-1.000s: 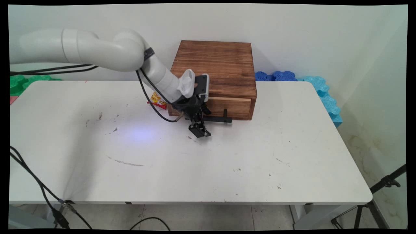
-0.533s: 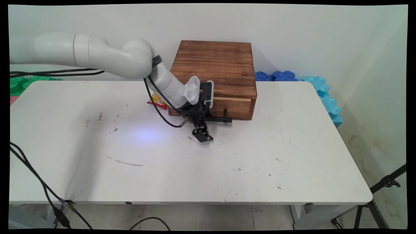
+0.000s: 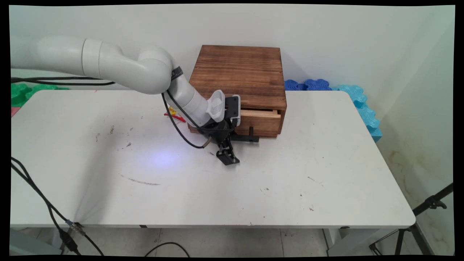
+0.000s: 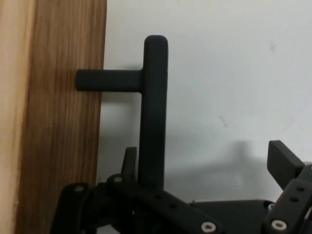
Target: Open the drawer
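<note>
My gripper (image 4: pixel 204 146) hangs low over the white table (image 3: pixel 217 195), pointing down at it, with its two black fingers (image 4: pixel 285 161) spread wide and holding nothing. Between them, in the hand view, runs the black T-shaped handle (image 4: pixel 155 112). Its long bar lies along my line of sight, straight out from my linkage. It sits far off centre, just beside one finger and possibly touching it, though I cannot tell, and well apart from the other finger. A short stem leaves the bar at a right angle, away from the wide gap, and meets the wooden drawer front (image 4: pixel 63 122) on that same side. So the bar is parallel to the drawer face and stands off from it, and my fingers straddle the bar. From above, the drawer sits in the bottom of a dark wooden box (image 3: pixel 239 72) just behind my wrist. It juts slightly forward of the box, showing a pale strip of its top edge. A black cable (image 3: pixel 177 127) loops down from my forearm. Beyond it, by the box's side, lies a small red and yellow packet (image 3: pixel 175 113). Farthest off, blue foam pieces (image 3: pixel 308 85) and green foam pieces (image 3: pixel 21 92) rest along the wall.
</note>
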You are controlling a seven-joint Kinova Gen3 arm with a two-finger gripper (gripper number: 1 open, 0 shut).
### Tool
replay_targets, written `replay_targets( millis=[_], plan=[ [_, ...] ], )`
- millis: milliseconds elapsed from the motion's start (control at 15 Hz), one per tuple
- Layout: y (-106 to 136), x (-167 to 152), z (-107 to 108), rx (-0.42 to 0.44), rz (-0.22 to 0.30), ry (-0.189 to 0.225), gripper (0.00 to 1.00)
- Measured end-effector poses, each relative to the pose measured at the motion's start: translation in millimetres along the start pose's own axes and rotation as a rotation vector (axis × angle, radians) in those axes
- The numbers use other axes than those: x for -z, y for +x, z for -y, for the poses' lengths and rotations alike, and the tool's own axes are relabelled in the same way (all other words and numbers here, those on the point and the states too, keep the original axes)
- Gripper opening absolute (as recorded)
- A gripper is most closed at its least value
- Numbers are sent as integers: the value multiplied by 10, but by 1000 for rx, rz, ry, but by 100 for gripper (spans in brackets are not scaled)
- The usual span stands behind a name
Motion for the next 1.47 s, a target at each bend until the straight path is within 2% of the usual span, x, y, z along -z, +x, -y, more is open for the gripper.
replay_targets(
  millis=[1000, 1467],
  plan=[
    [-55, 256, -688, -11, -2, -95, 100],
    [-122, 420, -1073, -24, -5, -143, 100]
  ],
)
